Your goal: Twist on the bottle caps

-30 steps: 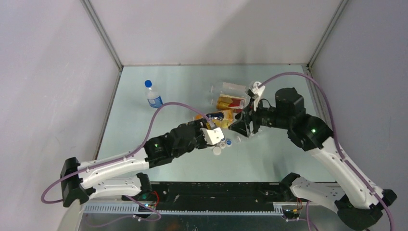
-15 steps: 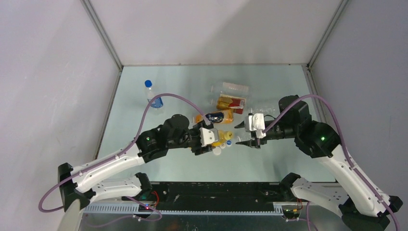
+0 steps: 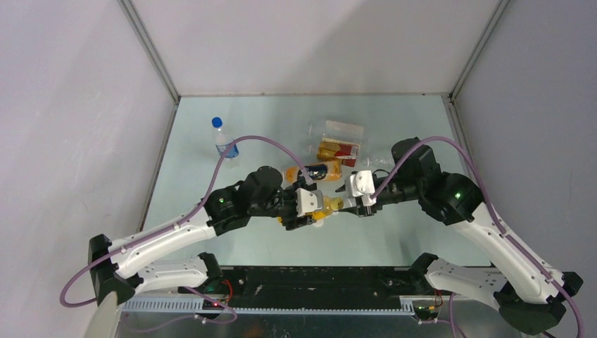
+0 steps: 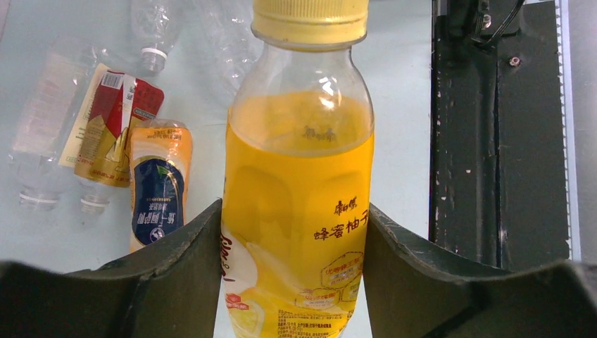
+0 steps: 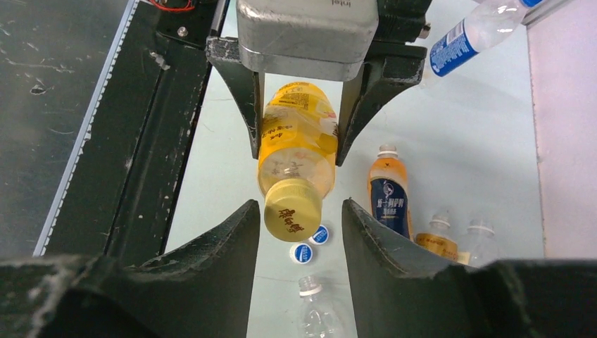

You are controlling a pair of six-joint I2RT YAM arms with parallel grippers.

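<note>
The left gripper (image 4: 296, 232) is squeezing the orange-yellow bottle (image 4: 299, 162) around its fat middle. One dark finger is pressing on each side. It is holding the bottle sideways above the table (image 3: 394, 120), near the front middle, with the top pointing at the other arm. The yellow cap (image 5: 292, 209) is sitting on the neck of this bottle.

The right gripper (image 5: 299, 215) is standing part way open around that cap, with one finger on each side. A little gap is showing between the cap and each finger, so it is not gripping the cap.

Under the cap, two small blue-and-white caps (image 5: 311, 243) are lying on the table, just beside each other. A clear bottle (image 5: 313, 310) with no cap is resting near them. A bit farther off, the orange bottle with the dark-blue label (image 5: 389, 190) is lying down. The gold-and-red bottle (image 4: 112, 116) is lying next to it, with more clear bottles around it.

Well apart from all of these, at the back left, the clear bottle with the blue label (image 3: 224, 139) is standing up with a blue cap on top.
</note>
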